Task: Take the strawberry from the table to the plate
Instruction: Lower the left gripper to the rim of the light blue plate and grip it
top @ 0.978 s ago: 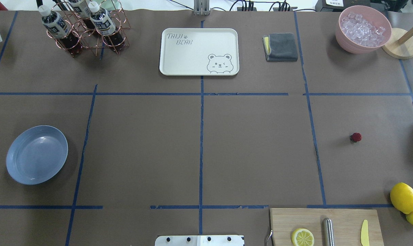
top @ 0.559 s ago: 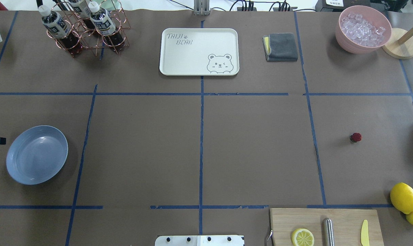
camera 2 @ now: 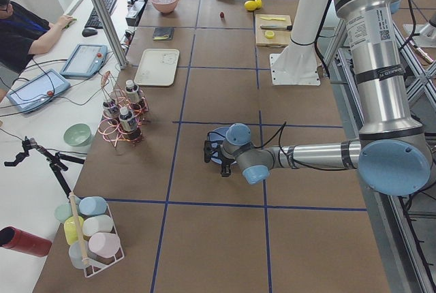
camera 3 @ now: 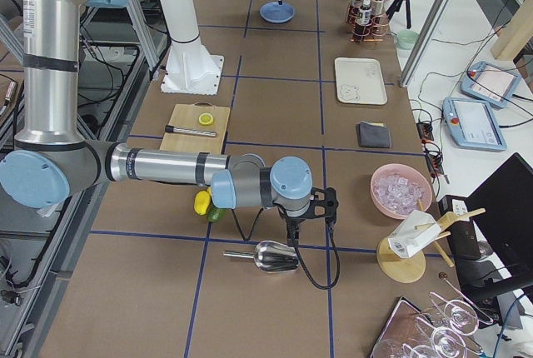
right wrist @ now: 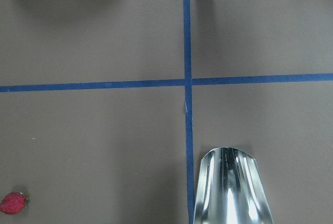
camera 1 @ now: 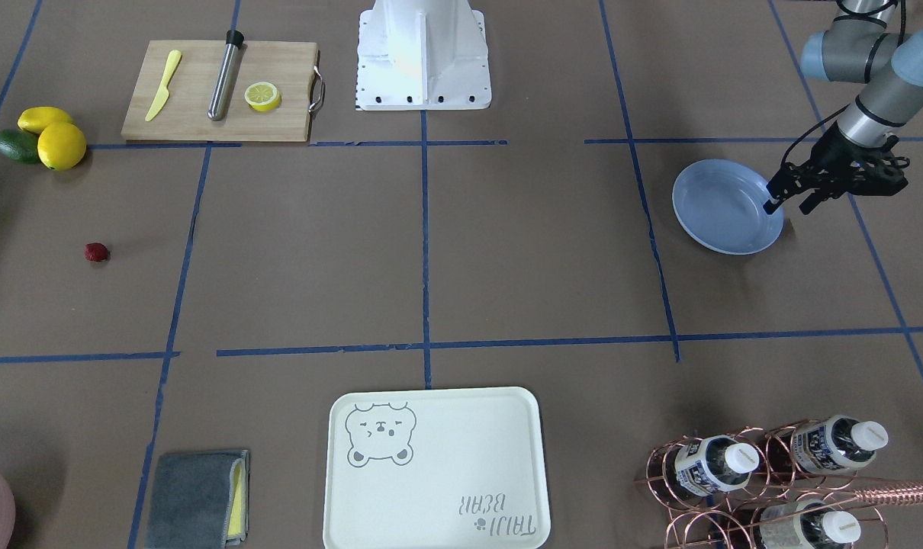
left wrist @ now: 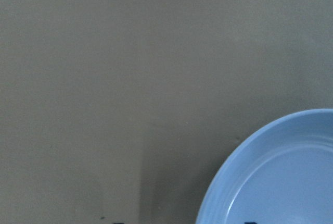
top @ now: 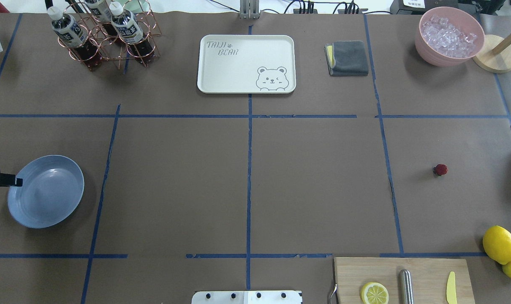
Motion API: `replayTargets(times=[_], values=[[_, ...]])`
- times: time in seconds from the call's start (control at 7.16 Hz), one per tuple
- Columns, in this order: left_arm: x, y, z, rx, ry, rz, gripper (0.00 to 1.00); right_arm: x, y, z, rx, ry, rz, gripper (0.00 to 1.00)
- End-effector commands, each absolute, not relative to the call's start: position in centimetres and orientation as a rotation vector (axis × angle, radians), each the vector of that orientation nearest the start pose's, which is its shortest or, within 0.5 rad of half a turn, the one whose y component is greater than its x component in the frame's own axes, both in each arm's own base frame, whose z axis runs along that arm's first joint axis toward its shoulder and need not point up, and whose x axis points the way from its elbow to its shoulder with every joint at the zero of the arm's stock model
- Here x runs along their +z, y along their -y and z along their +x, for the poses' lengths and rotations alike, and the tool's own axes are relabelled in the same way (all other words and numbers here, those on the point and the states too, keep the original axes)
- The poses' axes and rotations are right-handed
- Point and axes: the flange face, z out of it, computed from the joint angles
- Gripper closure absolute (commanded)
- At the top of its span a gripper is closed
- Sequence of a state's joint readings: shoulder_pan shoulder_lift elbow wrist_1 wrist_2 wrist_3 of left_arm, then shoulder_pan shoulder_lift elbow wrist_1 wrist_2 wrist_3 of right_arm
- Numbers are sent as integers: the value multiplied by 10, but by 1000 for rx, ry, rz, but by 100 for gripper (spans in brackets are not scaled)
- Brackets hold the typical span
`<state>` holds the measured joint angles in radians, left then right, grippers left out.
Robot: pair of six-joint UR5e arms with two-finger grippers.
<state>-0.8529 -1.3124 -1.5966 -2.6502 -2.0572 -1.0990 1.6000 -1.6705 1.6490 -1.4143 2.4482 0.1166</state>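
Observation:
The strawberry (top: 440, 169) is a small dark red berry lying alone on the brown table (top: 314, 190), right of centre; it also shows at far left in the front view (camera 1: 96, 252) and in the bottom left corner of the right wrist view (right wrist: 13, 203). The light blue plate (top: 48, 202) sits at the far left. My left gripper (camera 1: 788, 206) hangs over the plate's outer rim, open, with nothing between its fingers. My right gripper (camera 3: 310, 221) shows only in the exterior right view, above the table near a metal scoop; it is wide open.
A cream bear tray (top: 246, 63), a copper rack of bottles (top: 103, 36), a grey cloth (top: 347, 58) and a pink bowl of ice (top: 449, 36) line the far side. A cutting board (top: 401, 280) and lemons (top: 499, 244) lie near right. A steel scoop (right wrist: 229, 187) lies beyond.
My left gripper has come in from the overhead view's left edge and now reaches the plate's left rim. The strawberry and plate have not moved.

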Motion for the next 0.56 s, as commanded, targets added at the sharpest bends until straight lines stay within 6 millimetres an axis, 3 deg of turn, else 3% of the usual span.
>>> replayTargets(times=[0.0, 0.14, 0.28, 0.42], values=[[645, 362, 209, -147, -941, 138, 52, 643, 455, 70, 77, 881, 88, 0], [645, 361, 211, -140, -941, 136, 61, 643, 455, 70, 75, 881, 90, 0], [646, 361, 211, -140, -940, 135, 76, 643, 455, 70, 76, 881, 89, 0], [645, 360, 212, -138, -941, 136, 100, 643, 455, 70, 75, 881, 90, 0]])
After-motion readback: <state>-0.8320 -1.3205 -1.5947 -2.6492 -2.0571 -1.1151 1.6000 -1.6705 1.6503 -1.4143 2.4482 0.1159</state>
